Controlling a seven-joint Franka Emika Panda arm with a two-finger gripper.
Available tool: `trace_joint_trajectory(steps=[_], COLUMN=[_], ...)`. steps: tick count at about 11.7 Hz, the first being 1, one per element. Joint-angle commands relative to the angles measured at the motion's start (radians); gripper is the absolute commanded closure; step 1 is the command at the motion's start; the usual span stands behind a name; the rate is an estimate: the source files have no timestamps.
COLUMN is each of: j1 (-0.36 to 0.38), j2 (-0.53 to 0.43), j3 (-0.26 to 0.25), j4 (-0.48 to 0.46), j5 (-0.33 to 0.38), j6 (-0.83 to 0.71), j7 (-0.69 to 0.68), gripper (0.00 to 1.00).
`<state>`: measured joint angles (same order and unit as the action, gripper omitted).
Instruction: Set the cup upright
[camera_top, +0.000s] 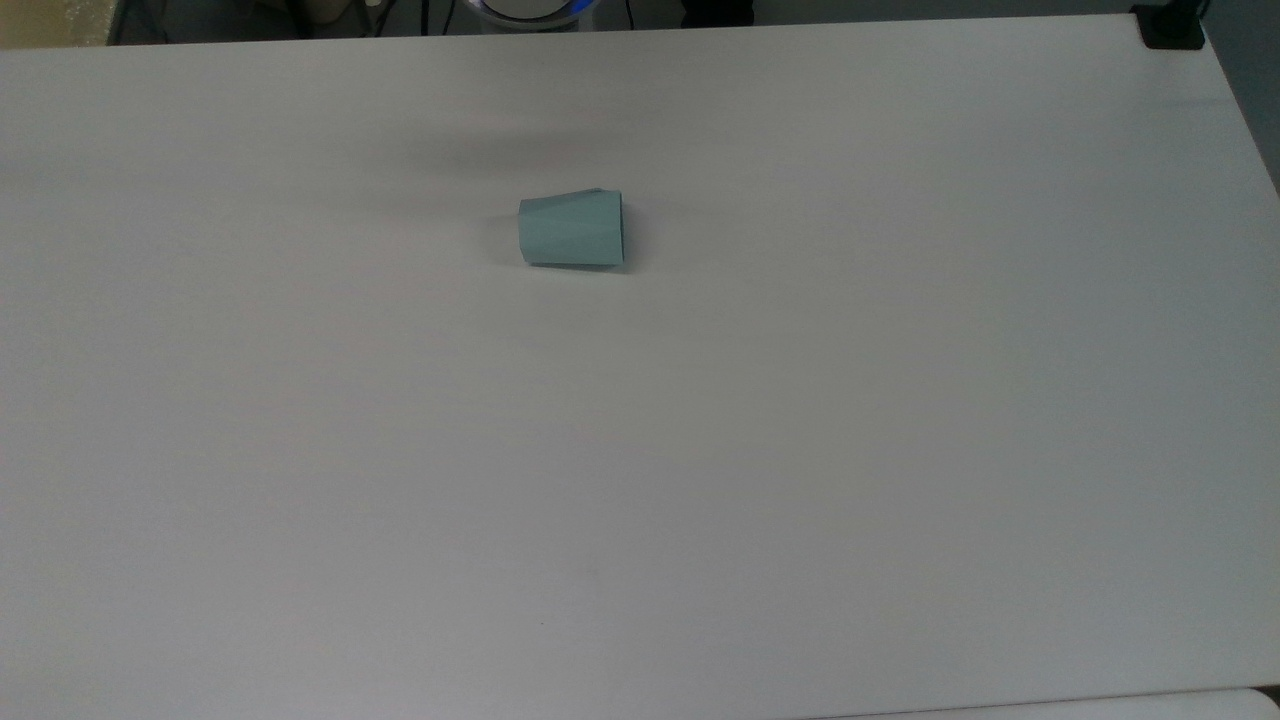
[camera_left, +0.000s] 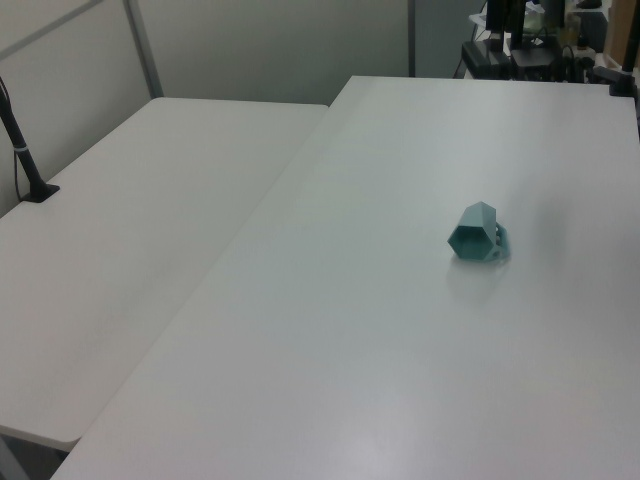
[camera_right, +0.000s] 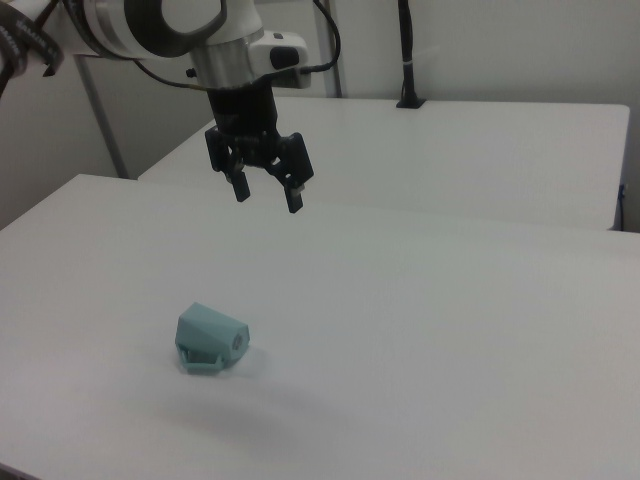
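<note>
The pale teal faceted cup (camera_top: 572, 230) lies on its side on the white table (camera_top: 700, 450). In the top view its wider rim end points to the right and its narrow base to the left. The left view shows the cup (camera_left: 478, 234) with its hexagonal end facing the camera. In the right view the cup (camera_right: 211, 340) rests with its small handle toward the camera. My gripper (camera_right: 267, 194) hangs well above the table, behind and to the right of the cup in the right view, open and holding nothing.
A second white table (camera_left: 130, 230) adjoins on the left view's left, with a black pole (camera_left: 22, 150) clamped to it. Dark equipment (camera_left: 520, 45) stands past the far edge. A black clamp (camera_top: 1170, 28) sits at the top view's upper right corner.
</note>
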<state>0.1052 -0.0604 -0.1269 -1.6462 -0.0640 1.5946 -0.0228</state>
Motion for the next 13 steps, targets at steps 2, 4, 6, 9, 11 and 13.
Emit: trace_joint_trajectory(steps=[2,4,6,9,11,13], j1=[-0.038,-0.038,-0.053,-0.05,-0.033,0.006], j2=[-0.025,-0.032,-0.035,-0.042,-0.053,-0.053], j3=[0.027,0.026,0.026,0.03,0.039,0.047], j4=[-0.011,-0.012,-0.014,-0.018,-0.035,-0.034], j5=[0.007,0.009,0.018,0.046,0.044,0.023], j6=[-0.002,0.001,0.002,-0.007,-0.002,0.008], j7=[-0.005,-0.006,-0.006,-0.003,0.007,0.078], gripper=[0.0,0.0,0.0,0.0,0.0,0.0])
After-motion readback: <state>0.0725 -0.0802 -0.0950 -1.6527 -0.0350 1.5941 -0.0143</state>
